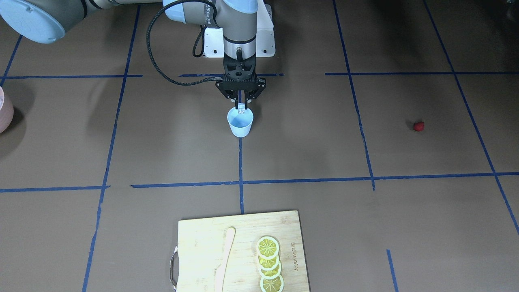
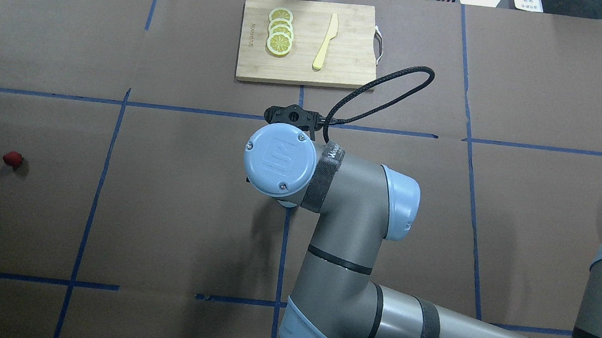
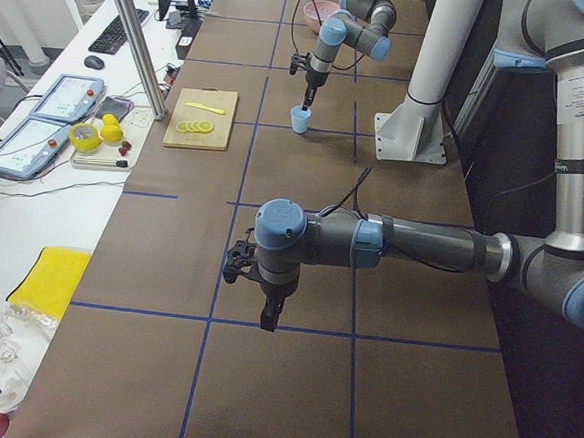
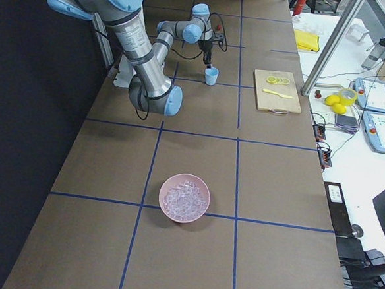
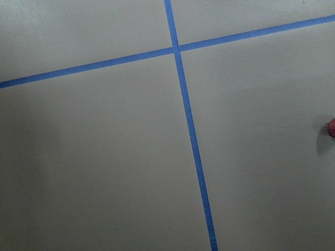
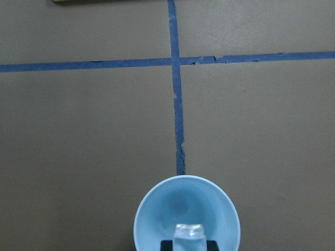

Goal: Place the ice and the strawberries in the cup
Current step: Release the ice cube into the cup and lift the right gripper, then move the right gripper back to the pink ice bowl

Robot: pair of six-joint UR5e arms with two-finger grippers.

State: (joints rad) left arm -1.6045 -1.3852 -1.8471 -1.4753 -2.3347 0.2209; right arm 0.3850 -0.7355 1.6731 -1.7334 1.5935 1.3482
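Observation:
The pale blue cup stands at the table's middle, also in the right wrist view. My right gripper hangs straight above its mouth, shut on a clear ice cube. A faint cube shape lies in the cup's bottom. The tiny red strawberry lies alone on the table on my left side, and shows at the right edge of the left wrist view. My left gripper hovers over bare table; I cannot tell whether it is open or shut.
A pink bowl of ice cubes sits at the far right end. A wooden cutting board with lemon slices and a pale knife lies at the far edge. Blue tape lines cross the brown table.

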